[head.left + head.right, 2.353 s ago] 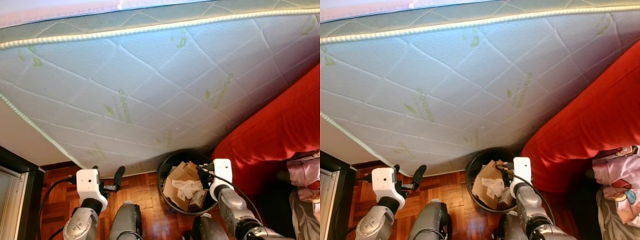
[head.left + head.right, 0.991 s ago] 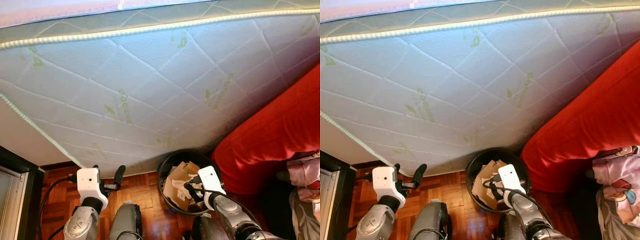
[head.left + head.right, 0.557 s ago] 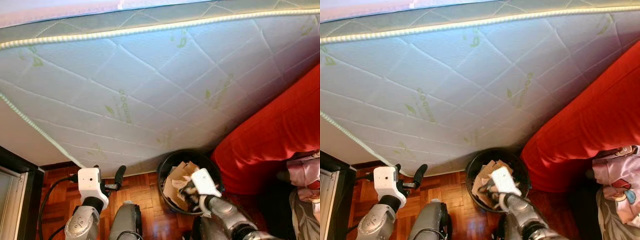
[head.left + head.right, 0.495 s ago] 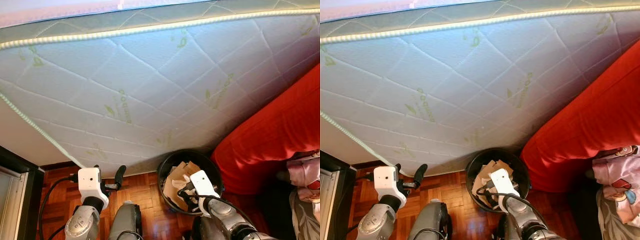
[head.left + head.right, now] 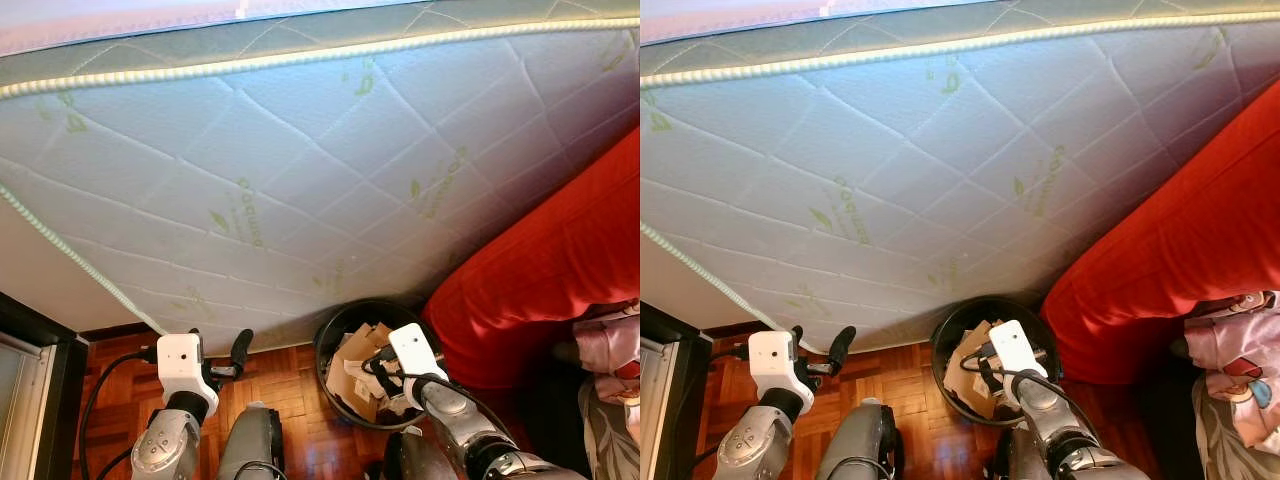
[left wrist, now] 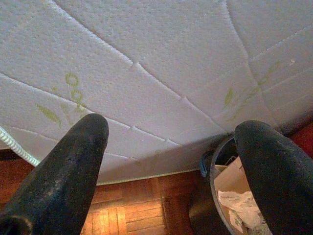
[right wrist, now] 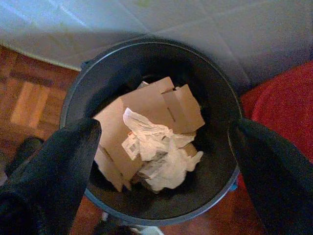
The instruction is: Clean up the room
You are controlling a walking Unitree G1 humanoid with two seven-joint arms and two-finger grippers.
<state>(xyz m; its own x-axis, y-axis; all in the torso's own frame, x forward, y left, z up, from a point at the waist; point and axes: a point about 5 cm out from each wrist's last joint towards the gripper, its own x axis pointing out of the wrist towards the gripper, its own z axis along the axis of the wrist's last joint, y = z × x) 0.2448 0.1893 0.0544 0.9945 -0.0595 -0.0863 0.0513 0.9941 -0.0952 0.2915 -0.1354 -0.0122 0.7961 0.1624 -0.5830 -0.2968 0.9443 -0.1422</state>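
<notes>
A: My right pincer (image 7: 161, 161) hangs spread and empty over the black bin (image 7: 73, 93) of cardboard (image 7: 146, 105) beside the mattress (image 5: 300, 150).

B: Risk?

A: I judge descending could snag paper or tip it. Left pincer (image 6: 166, 166) idles, spread.

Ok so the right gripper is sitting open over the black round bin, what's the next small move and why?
Probably draw the right gripper up and back from the black round bin. Its fingers stand wide apart with nothing between them, and the brown cardboard pieces and crumpled white paper already lie inside the bin, so the drop looks done. The left gripper hovers open near the white quilted mattress.
</notes>
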